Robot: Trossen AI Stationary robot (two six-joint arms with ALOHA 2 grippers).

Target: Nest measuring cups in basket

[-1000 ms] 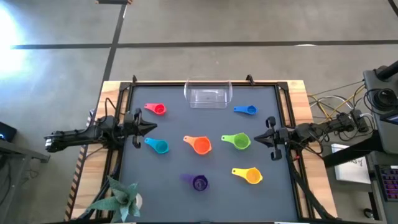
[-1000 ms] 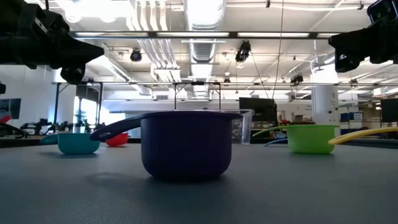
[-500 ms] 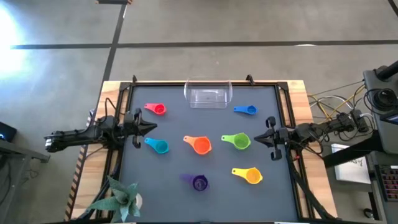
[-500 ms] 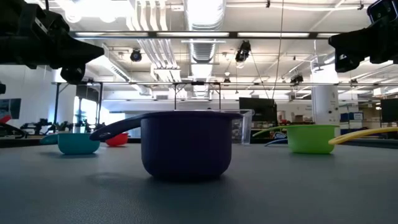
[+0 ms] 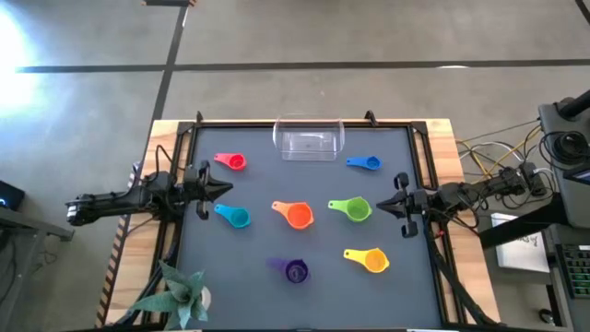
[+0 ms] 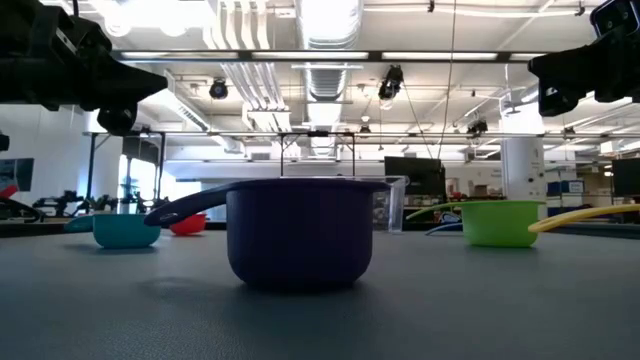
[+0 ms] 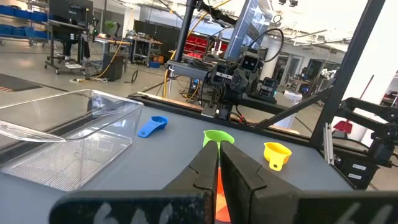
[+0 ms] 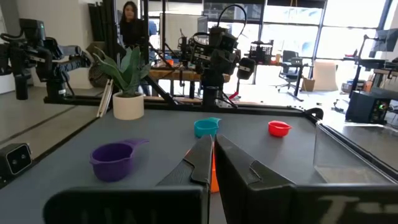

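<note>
Since the measuring cups (image 5: 298,215), scattered on the desk (image 5: 258,258) before the basket (image 5: 309,141), look light and slick, pinch their flat handles; both pincers hover closed, empty.

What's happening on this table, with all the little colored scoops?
Nothing is being handled right now. Both arms wait at the table's sides, the left gripper and right gripper both shut and empty. The clear basket sits empty at the far edge. Seven measuring cups lie scattered on the dark mat: red, blue, light blue, orange, green, yellow and purple.
</note>
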